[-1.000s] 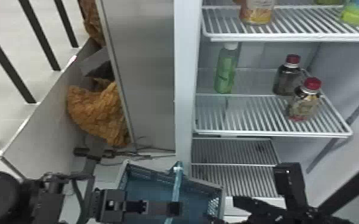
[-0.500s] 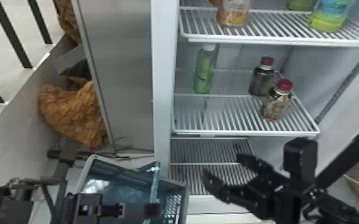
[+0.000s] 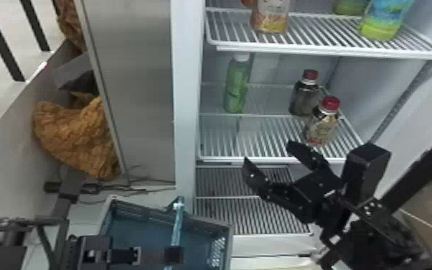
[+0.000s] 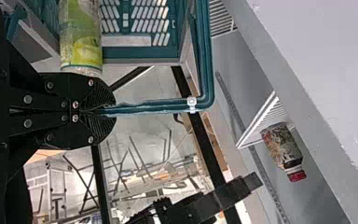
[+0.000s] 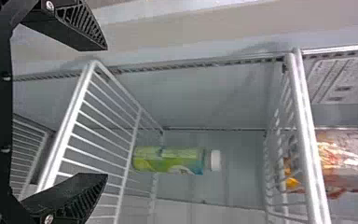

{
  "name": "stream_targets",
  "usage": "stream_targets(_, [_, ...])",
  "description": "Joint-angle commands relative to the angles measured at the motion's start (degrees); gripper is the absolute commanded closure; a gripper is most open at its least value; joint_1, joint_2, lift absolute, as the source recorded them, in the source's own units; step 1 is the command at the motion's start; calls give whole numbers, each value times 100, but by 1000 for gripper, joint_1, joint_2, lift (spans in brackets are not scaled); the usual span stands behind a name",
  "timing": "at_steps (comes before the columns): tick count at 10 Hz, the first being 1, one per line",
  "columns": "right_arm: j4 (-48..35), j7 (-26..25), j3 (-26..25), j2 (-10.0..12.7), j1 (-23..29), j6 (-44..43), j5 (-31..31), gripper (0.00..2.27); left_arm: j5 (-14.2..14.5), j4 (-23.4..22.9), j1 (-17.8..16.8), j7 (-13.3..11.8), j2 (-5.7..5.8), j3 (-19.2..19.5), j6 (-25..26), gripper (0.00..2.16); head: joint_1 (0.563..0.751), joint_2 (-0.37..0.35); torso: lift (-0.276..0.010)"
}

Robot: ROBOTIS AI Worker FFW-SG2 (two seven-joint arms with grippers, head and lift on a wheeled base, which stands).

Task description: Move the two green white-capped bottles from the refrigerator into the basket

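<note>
- Head view: the middle shelf [image 3: 226,158] of the refrigerator is the landmark; on its left part stands a green white-capped bottle [image 3: 237,86], upright and touching neither claw.
- On the right part of that shelf stand two dark red-capped bottles [image 3: 321,125], one nearer its front edge than the other.
- Above the shelf, an upper shelf [image 3: 326,50] bears an orange-labelled bottle [image 3: 271,18] and a blue-and-green bottle [image 3: 384,21].
- Below the shelf and to its left sits the basket [image 3: 208,229], its handle [image 3: 178,224] raised.
- The left claw [image 3: 174,255] is at that handle, lower than the shelf and to its left.
- The right claw [image 3: 267,152] is before the shelf's front edge, its fingers spread with nothing between them.
- Left wrist view: the left claw is clenched on the basket's handle, to one side of the middle shelf.
- Near this claw, away from the shelf, is a green-and-yellow bottle [image 4: 80,39] by the basket; its cap end is out of sight, and whether it lies inside cannot be told.
- Right wrist view: the right claw is released and empty, short of the middle shelf; the green white-capped bottle stands upright on that shelf, beyond the fingers [image 5: 81,198].
</note>
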Motion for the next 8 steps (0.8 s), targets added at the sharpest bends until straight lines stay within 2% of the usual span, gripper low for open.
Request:
stream_targets(1, [333,-117,88,35,-145,-494,-4,75,-1,13,-6,0,-8,0,3,1181,695,-121,-263])
stream_targets(4, [951,-741,316,106,-215,-1801,-84,75,11,-1,-34,0,-8,-34,3,1181,695,-118,-263])
stream_targets(7, [1373,-1286,328,185,-258,-2392,-84,67,-24,-1,-62,0,-17,-80,3,1181,695,-140,-263])
stream_targets(8, [1556,-1312,328,211,-328,-2448,-84,61,-24,-1,-76,0,-8,-103,3,1181,695,-146,-263])
